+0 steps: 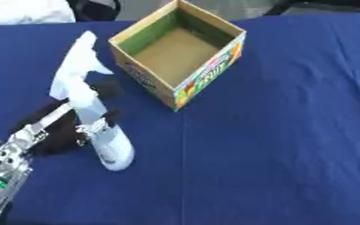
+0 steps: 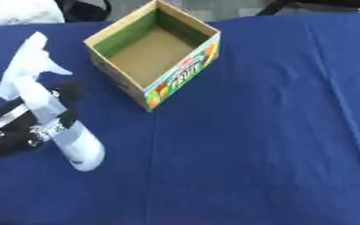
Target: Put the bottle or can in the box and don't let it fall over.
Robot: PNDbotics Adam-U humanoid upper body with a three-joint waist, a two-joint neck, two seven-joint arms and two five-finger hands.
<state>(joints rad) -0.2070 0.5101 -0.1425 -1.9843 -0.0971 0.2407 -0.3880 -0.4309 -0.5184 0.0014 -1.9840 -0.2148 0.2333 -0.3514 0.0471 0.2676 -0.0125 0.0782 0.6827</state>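
Broadly, the blue tablecloth lies open to the right of the left hand. The open cardboard box stands up and right of it. Its fingers are open around the white spray bottle, which stands upright on the table.

Smooth white plastic spray bottle; matt brown cardboard box with glossy printed sides; matt blue cloth; black-and-silver metal left hand.
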